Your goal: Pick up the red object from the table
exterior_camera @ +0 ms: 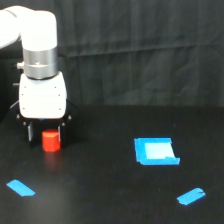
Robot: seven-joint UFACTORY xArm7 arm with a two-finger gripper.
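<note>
On the exterior view's left, we see the white xArm6 arm (35,55) standing over the black counter (110,190), its gripper (48,131) lowered around the red object (50,141). The red object is a small, stubby orange-red block, matte and evenly coloured, with a flat top and upright sides; at this size we cannot make out its facets clearly. It sits between the two dark fingers (30,133), one showing on each side of it, and its lower edge reaches a little below their tips. The block rests on the counter, though the black surface swallows any shadow. The fingers stand apart by more than the width of the block, with a visible gap beside the left one, so they are not clamped on it.

Well apart, towards the exterior view's right, a bright blue square (156,151) with a paler centre lies flat on the counter. A blue tape strip (20,188) lies near the bottom left corner, and a second blue strip (191,196) lies at the lower right, below the square. Behind everything hangs a creased black cloth backdrop (140,50)
</note>
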